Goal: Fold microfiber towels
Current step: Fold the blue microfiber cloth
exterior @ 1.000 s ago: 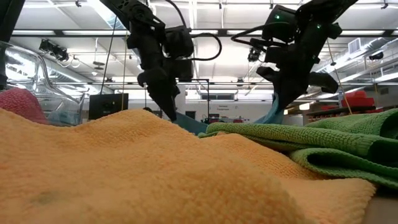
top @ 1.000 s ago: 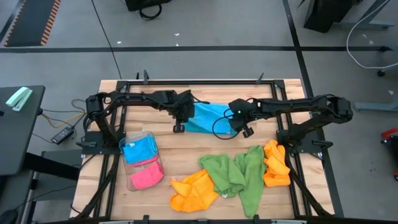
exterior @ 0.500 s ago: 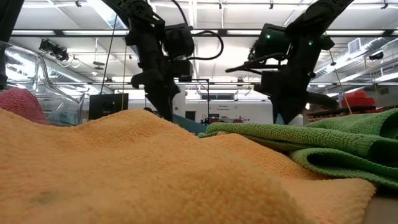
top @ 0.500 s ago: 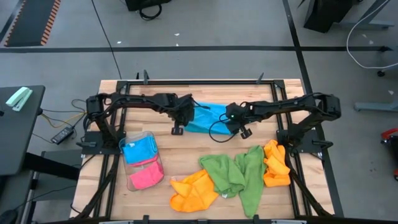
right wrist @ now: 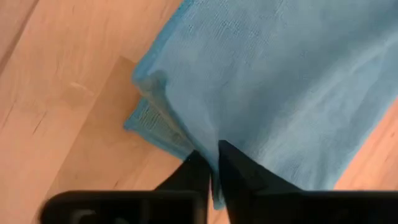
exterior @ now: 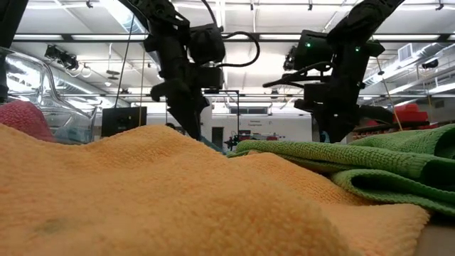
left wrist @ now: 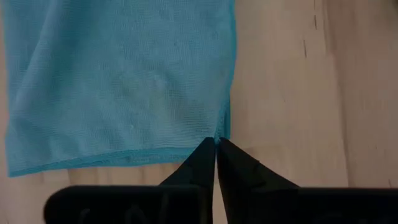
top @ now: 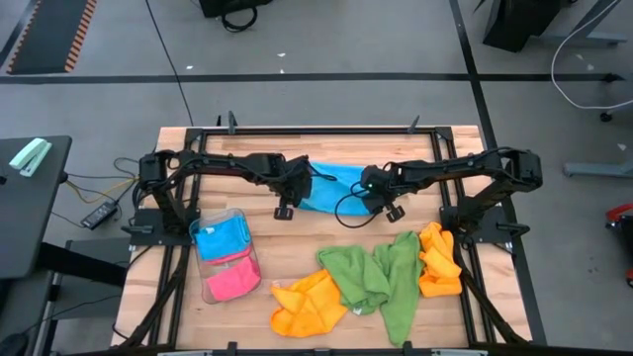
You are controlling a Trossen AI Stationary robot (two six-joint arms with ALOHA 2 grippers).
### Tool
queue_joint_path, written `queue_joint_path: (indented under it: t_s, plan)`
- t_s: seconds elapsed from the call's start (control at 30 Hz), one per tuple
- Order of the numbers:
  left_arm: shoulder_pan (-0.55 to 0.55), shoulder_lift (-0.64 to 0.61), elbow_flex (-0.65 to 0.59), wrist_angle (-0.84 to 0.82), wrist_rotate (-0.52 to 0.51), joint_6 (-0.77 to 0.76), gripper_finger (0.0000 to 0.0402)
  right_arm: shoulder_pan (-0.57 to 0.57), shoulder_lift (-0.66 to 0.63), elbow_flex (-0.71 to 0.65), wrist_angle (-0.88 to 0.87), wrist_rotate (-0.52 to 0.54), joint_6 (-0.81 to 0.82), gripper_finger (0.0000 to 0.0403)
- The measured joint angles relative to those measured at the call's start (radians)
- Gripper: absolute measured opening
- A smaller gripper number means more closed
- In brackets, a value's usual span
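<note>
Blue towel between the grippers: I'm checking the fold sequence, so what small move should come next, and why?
Probably open both grippers and lift away. The blue towel lies flat and doubled on the table; the left gripper and right gripper each pinch an edge, almost shut.

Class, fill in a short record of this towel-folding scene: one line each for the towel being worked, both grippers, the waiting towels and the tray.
Worked towel: sky-blue microfiber towel, flat on the wooden table
Left gripper: shut on its corner
Right gripper: pinching its edge
Waiting: green towels, orange towels
Clear plastic tray: blue and pink towels inside
</note>
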Motion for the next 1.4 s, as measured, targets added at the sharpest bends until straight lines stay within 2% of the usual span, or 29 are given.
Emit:
queue_joint_path:
  t_s: [0.23,0.33,0.4,0.5,0.67,0.9,1.1,1.23,1.4]
  plan:
    - [-0.001,-0.032,0.000,-0.035,0.001,0.030,0.0097,0.008,-0.002,0.014,-0.139,0.042,0.059,0.0128]
    - [0.018,-0.062,0.001,-0.037,-0.010,0.076,0.0124,0.009,-0.003,0.047,-0.204,0.052,0.101,0.0146]
    - [0.034,-0.061,0.001,-0.025,-0.065,0.129,0.0138,0.009,-0.003,0.064,-0.230,0.067,0.114,0.0151]
    - [0.060,-0.037,0.001,0.012,-0.164,0.206,0.0156,0.006,-0.004,0.101,-0.277,0.092,0.146,0.0151]
    - [0.094,0.021,0.002,0.115,-0.220,0.328,0.0172,-0.001,-0.014,0.154,-0.310,0.111,0.168,0.0142]
    - [0.103,0.105,0.001,0.207,-0.411,0.436,0.0169,-0.009,-0.048,0.164,-0.306,0.114,0.185,0.0132]
    - [0.101,0.176,0.001,0.213,-0.570,0.570,0.0172,-0.007,-0.081,0.164,-0.296,0.114,0.197,0.0122]
    - [0.097,0.210,0.001,0.276,-0.627,0.597,0.0180,-0.007,-0.088,0.163,-0.289,0.114,0.202,0.0114]
    - [0.084,0.212,0.001,0.290,-0.632,0.598,0.0174,-0.007,-0.089,0.163,-0.294,0.114,0.217,0.0106]
